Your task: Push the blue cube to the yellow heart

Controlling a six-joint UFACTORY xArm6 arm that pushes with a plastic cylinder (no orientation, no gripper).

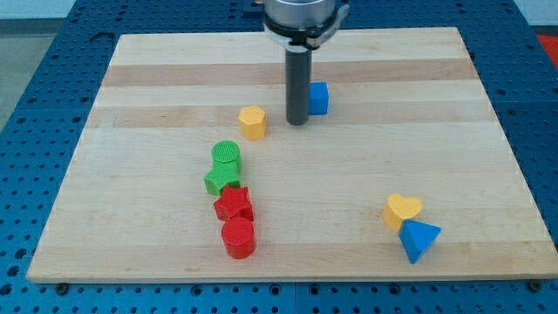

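Early stage here: the blue cube point(319, 98) sits at the far side of the wooden board point(157, 78), a little right of centre, while its target, the yellow heart point(402, 209), lies well apart from it at the near right, touching the blue triangular block point(419, 239) just in front of it. So by my reading nearly the whole journey is left, a long diagonal run toward the near right. There are no fingers on this arm to open or close, just the dark rod, and it holds nothing — my tip point(297, 121) stands just beside the cube's left face, so close that I cannot tell whether it is touching. That is a fair side for a push to the right, though the cube also needs to come nearer, so I judge the tip wants a spot further behind it. The yellow hexagonal block point(253, 121) sits left of the tip, and the green and red cluster — green cylinder point(226, 154), green star point(221, 178), red star point(234, 204), red cylinder point(238, 237) — lies on the near left, off the likely path.
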